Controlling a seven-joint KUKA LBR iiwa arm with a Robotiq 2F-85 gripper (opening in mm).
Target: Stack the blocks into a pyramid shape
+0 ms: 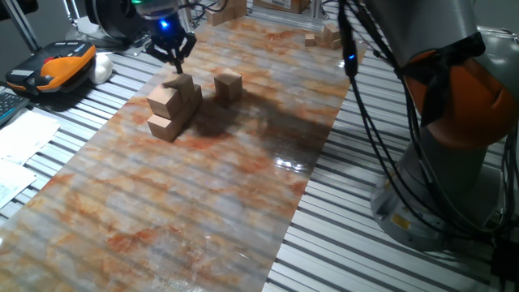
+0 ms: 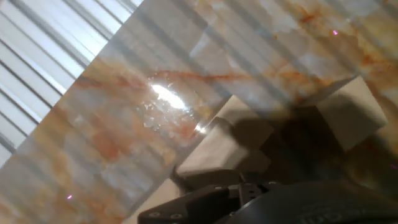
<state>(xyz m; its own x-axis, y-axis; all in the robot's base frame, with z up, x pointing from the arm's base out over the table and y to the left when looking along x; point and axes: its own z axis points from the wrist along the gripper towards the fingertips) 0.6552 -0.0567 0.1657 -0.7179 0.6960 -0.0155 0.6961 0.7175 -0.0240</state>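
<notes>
Several light-tan wooden blocks form a two-level stack (image 1: 173,107) at the left of the marbled mat, its two top blocks one behind the other. One more block (image 1: 228,85) stands alone just to the right of the stack. My gripper (image 1: 175,68) hangs directly over the rear top block, fingertips just above it, closed and holding nothing. In the hand view, at least three blocks (image 2: 227,146) (image 2: 348,112) lie below, partly in the hand's shadow. The dark gripper body (image 2: 249,199) fills the lower edge, and its fingertips do not show.
Smaller wooden pieces (image 1: 324,36) are heaped at the far end of the mat, with more at the back (image 1: 227,10). An orange and black device (image 1: 61,66) lies off the mat to the left. The robot base (image 1: 442,162) and cables (image 1: 365,97) stand at right.
</notes>
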